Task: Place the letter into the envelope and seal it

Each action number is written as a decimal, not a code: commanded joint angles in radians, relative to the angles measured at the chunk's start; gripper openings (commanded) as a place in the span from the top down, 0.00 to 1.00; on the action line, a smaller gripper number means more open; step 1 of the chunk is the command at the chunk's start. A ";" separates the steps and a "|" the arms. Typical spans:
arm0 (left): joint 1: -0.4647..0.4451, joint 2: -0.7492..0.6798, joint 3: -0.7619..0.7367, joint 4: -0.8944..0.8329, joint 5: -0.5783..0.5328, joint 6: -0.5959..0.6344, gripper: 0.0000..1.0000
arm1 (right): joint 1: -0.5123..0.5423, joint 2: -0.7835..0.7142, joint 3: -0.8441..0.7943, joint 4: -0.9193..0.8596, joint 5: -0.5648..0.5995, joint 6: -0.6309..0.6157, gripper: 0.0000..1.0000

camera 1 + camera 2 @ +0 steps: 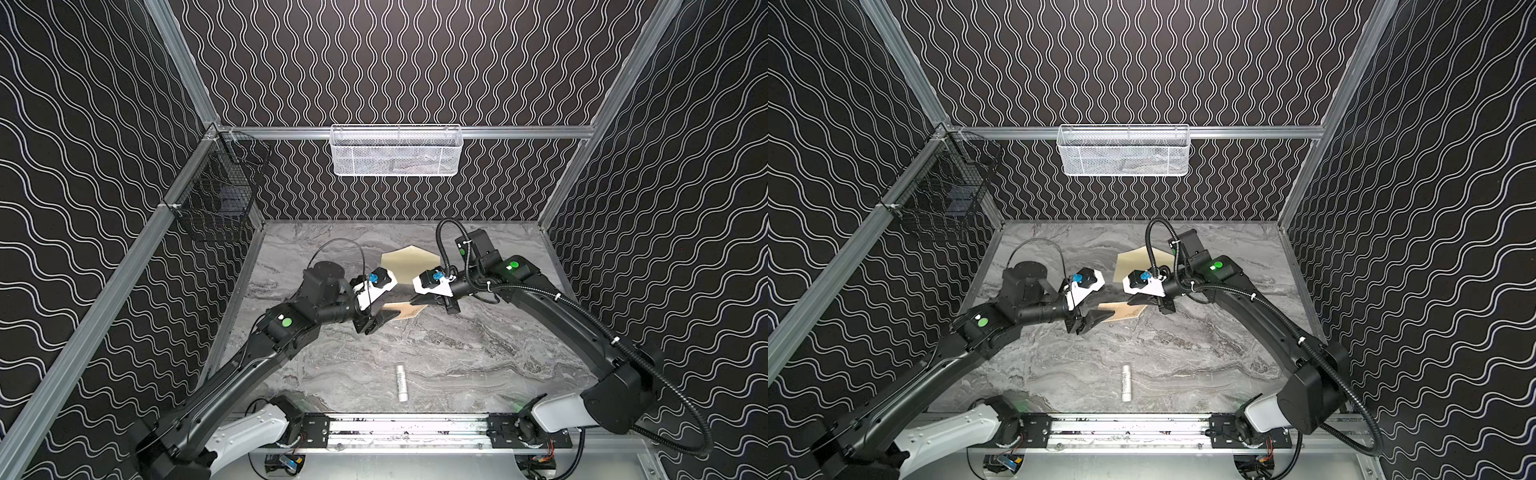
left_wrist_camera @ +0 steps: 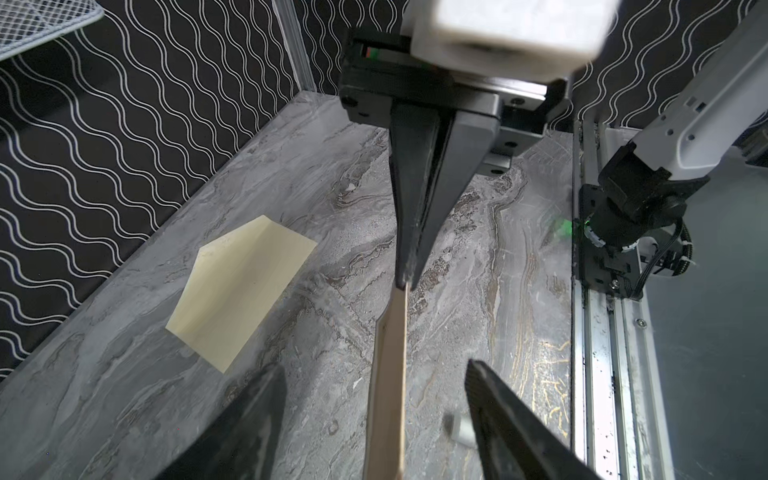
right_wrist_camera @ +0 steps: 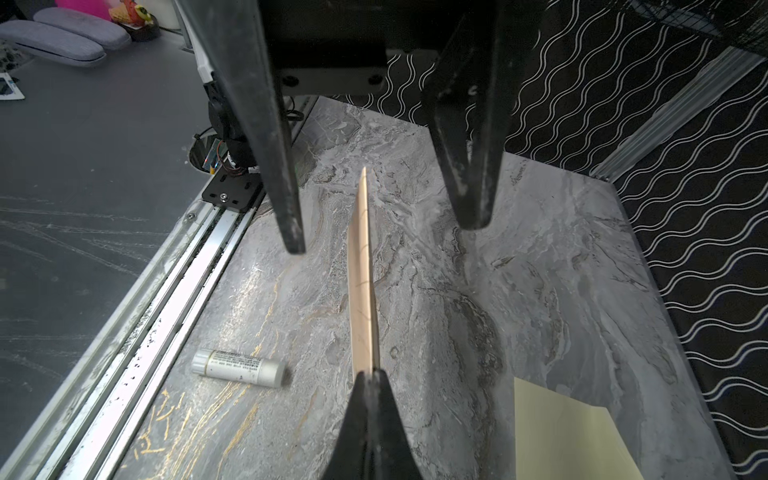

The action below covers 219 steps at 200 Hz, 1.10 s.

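The letter (image 3: 361, 291) hung over the bench (image 1: 457, 357) near the envelope (image 2: 241, 291), right tool (image 3: 370, 376) pinching one end, left tool (image 2: 374, 368) spread around the other (not gripping). Light, stiff paper by the look of it, so an edge pinch suited it.

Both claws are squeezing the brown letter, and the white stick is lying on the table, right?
Not quite. Only the right claw squeezes the brown letter; the left claw is open wide around it, as the right wrist view shows. The white stick does lie on the table.
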 commanded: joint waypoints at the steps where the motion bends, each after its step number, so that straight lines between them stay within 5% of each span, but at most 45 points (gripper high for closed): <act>1: 0.001 0.020 0.012 0.009 0.036 0.044 0.41 | 0.003 0.008 0.021 -0.039 -0.028 -0.011 1.00; 48: 0.001 0.010 -0.004 0.028 0.051 0.022 0.84 | 0.003 0.000 0.026 -0.032 -0.003 0.006 1.00; 78: 0.001 0.005 -0.017 0.036 0.033 0.003 1.00 | 0.002 0.003 0.033 -0.027 0.014 0.019 1.00; 90: 0.001 0.001 -0.029 0.048 0.020 -0.020 1.00 | 0.002 0.001 0.031 -0.018 0.018 0.034 0.88; 109: 0.001 -0.015 -0.069 0.138 -0.006 -0.135 1.00 | 0.001 -0.014 0.020 0.040 0.063 0.137 0.52; 123: 0.001 -0.030 -0.115 0.268 -0.031 -0.285 1.00 | -0.003 -0.058 -0.052 0.290 0.100 0.470 0.35; 148: 0.001 -0.046 -0.224 0.579 -0.096 -0.574 1.00 | -0.003 -0.181 -0.228 0.718 0.267 1.129 0.31; 175: 0.001 -0.018 -0.291 0.805 -0.186 -0.834 1.00 | 0.001 -0.324 -0.433 0.955 0.413 1.723 0.29; 219: -0.015 0.001 -0.350 0.959 -0.325 -1.149 1.00 | 0.002 -0.481 -0.638 1.132 0.522 2.281 0.23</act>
